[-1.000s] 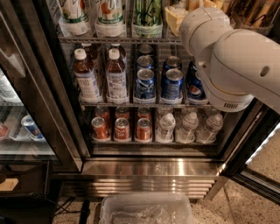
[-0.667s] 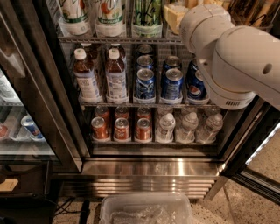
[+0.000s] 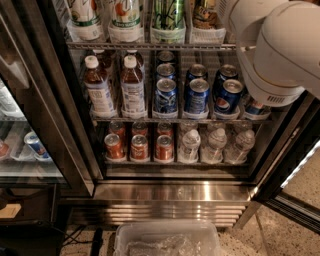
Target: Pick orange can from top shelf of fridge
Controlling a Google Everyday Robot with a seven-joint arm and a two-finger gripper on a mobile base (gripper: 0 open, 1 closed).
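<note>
White arm (image 3: 280,45) hides the gripper near the top shelf (image 3: 150,46)

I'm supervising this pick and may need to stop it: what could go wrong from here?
The gripper is out of view beyond the white arm at upper right, so its aim at the orange can can't be checked.
The green can stands right beside it on the top shelf and could get bumped or grabbed instead.
The arm overlaps the blue cans below and might knock them.

Golden-orange can (image 3: 204,14), green-patterned can (image 3: 168,13), blue cans (image 3: 197,95); white arm (image 3: 280,45) hides jaws.
</note>
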